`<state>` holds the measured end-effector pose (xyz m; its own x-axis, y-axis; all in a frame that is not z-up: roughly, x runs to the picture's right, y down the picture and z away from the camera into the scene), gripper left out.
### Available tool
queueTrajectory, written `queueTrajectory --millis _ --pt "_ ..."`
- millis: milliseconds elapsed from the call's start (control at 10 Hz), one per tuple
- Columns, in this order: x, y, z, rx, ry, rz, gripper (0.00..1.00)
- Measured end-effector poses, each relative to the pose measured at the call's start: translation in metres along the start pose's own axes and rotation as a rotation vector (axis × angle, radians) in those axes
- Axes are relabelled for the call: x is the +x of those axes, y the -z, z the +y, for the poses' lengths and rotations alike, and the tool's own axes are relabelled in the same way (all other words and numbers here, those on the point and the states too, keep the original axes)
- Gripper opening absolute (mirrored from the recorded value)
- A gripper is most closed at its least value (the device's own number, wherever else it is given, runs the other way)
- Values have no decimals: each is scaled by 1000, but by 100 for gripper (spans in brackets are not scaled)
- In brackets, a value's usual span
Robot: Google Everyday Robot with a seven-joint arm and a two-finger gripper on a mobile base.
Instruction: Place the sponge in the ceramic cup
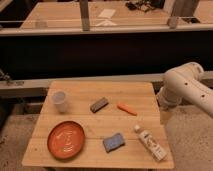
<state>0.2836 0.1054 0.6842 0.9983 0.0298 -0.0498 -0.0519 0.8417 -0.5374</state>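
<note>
Flat blue rectangular sponge (114, 142) lying lower centre, whitish round ceramic cup (59, 100) sitting mid left; gripper (165, 116) hanging mid right, can't tell how open

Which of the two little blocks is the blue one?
The sponge, at the front beside the orange plate. The other block is dark grey-brown, farther back. The gripper hangs well above table height.

You found the sponge (114, 142), a small flat blue rectangular pad, lying flat near the front edge of the counter (82, 91). The ceramic cup (59, 100), plain, whitish and slightly tapered, stood upright at the left rear, well apart from the sponge. The hand (165, 116) hung beside the counter's right edge.
</note>
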Motion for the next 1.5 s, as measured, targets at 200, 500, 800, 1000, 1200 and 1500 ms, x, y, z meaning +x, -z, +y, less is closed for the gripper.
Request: queueTrajectory --millis 200,500,800,1000,1200,1500 --pt "0 0 0 0 0 0 80" --pt "-15 -4 6 -11 23 10 80" --pt "-53 -8 11 -21 64 22 80" --pt "-55 -11 15 -27 84 27 80" --pt "-71 -18 22 -37 140 31 80" --pt "-104 -25 27 -40 199 35 80"
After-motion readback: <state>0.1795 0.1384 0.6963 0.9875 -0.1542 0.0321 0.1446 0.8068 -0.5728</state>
